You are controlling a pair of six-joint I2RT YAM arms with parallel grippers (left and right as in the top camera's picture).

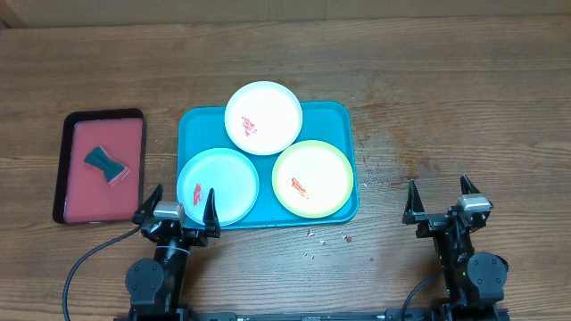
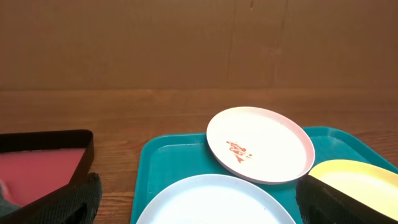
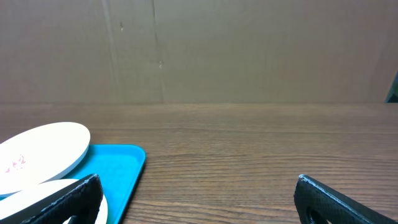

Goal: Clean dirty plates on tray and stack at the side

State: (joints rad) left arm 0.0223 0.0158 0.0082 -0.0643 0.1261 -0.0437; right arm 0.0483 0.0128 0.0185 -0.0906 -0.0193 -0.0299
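3 smeared plates on the teal tray (image 1: 201, 120): white plate (image 1: 263, 118), blue plate (image 1: 223, 178), yellow-green plate (image 1: 312, 178); none looks wiped, so step 1, fetching the sponge (image 1: 107, 166), is pending. Next: left pincer (image 1: 181, 200) should reach forward-left to it. Both pincers spread wide, holding nothing; blue plate just ahead of left pincer, teal tray forward-left of right pincer (image 1: 439, 192)
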